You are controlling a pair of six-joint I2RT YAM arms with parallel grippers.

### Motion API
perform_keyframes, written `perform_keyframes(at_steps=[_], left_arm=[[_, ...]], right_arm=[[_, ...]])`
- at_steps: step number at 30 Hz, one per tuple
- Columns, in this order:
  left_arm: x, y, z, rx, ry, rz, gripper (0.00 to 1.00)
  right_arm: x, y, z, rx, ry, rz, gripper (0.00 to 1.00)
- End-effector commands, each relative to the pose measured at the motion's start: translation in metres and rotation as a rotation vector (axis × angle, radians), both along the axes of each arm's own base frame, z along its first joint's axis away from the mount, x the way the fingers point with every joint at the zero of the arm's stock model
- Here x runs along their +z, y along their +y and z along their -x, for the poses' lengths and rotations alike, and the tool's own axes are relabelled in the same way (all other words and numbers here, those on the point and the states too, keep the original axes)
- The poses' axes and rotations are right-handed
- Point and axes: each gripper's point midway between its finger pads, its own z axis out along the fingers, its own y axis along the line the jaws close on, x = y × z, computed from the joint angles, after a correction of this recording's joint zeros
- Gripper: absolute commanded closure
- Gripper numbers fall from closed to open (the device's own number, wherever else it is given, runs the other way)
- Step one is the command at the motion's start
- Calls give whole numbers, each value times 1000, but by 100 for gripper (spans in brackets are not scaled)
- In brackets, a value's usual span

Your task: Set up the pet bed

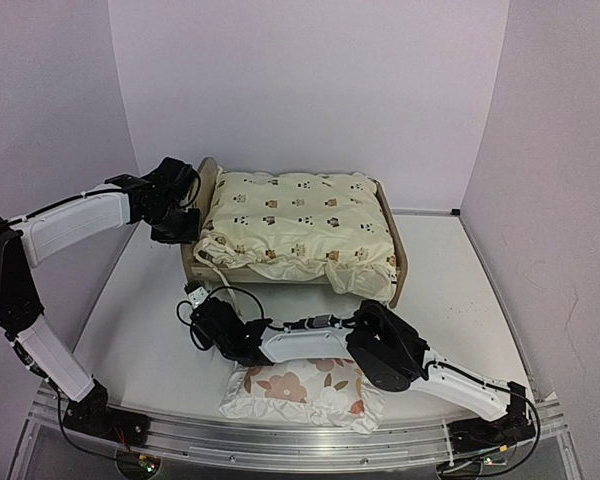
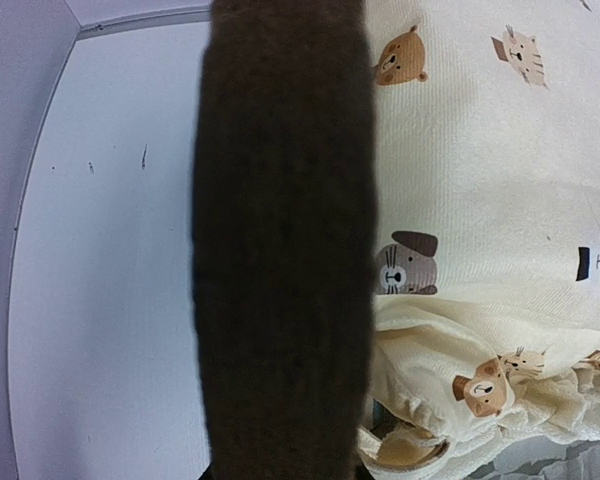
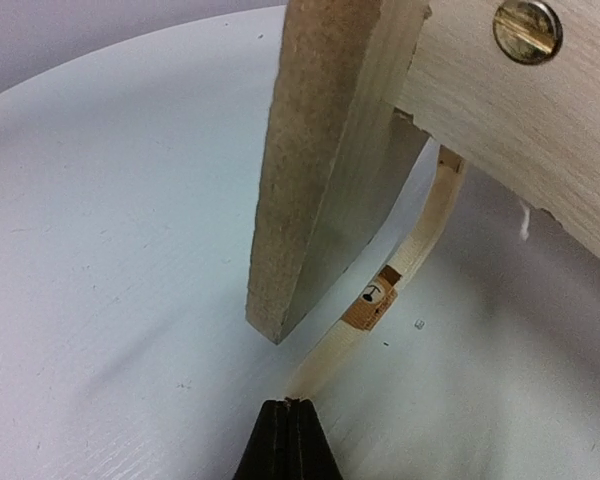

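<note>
Bed [image 1: 401,258] stands upper middle in the top view on the surface [image 1: 460,300], with the cushion [image 1: 300,220] lying over it. Left tool [image 1: 178,222] is at the bed's left end. The bed's end board, a dark blur, blocks the middle of its wrist view, so I cannot tell whether it is clamped. Right tool [image 3: 288,440], fingers pressed together on the end of the cushion's thin tie, sits low by the bed's near-left corner. Pillow [image 1: 305,392] lies bottom middle.

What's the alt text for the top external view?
Cream animal-print cushion on the wooden pet bed; left gripper at its headboard, right gripper shut just off its near side. Flowered pillow partly hidden by the right arm.
</note>
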Motion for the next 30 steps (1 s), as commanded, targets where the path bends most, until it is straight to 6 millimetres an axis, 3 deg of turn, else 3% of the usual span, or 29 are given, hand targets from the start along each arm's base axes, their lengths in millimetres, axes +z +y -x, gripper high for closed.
perform_keyframes(at_steps=[1,8,16,30], left_arm=[[74,2,-14,26,-238,71,100],[62,11,-7,55,-224,57,100],[46,19,4,75,-216,60,96],[44,25,30,66,-196,112,41]], right_arm=[[-14,-16,10,23,62,66,100],[24,-18,38,152,155,-6,100],[49,-8,79,325,311,-100,100],[89,-5,136,486,411,-154,100]])
